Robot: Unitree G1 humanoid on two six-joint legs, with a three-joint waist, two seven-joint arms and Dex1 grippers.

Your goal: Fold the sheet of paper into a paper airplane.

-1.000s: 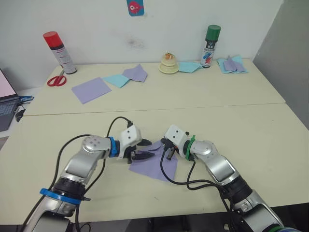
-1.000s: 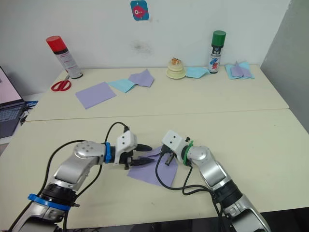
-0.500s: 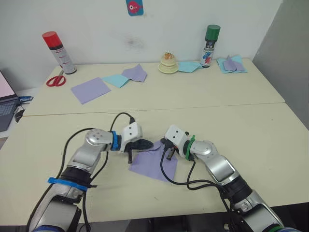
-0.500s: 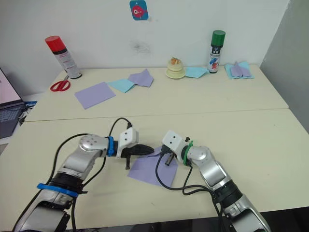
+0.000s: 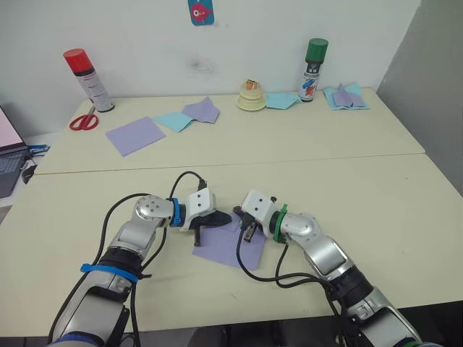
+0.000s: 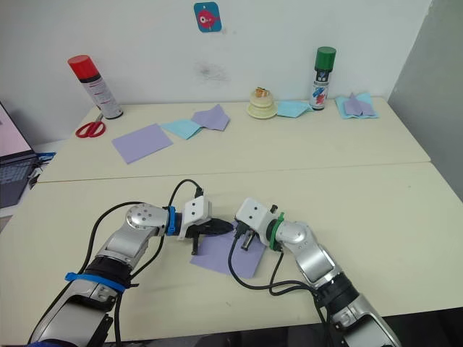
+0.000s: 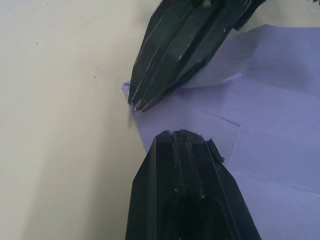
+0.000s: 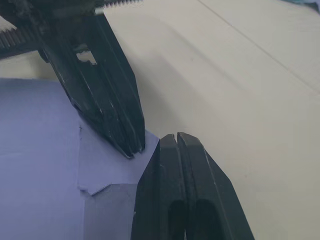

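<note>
Paper (image 5: 230, 246) lies flat near the desk's (image 5: 405, 217) front edge. Both grippers, left (image 5: 224, 216) and right (image 5: 243, 225), meet closed at its far corner, likely pinning the fold.

1. Sheet of paper (image 5: 230, 244): lavender.
2. Table (image 5: 376, 195): pale cream.
3. Left end effector (image 5: 219, 217) and right end effector (image 5: 236, 217): black fingers.
4. Scissors (image 5: 84, 121): red.
5. Spray cans: red cap (image 5: 74, 56), green cap (image 5: 317, 48).

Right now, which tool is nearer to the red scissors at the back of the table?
Left. The left tool is at the lavender sheet of paper, on the same side as the red scissors; the right tool faces it from farther right.
</note>
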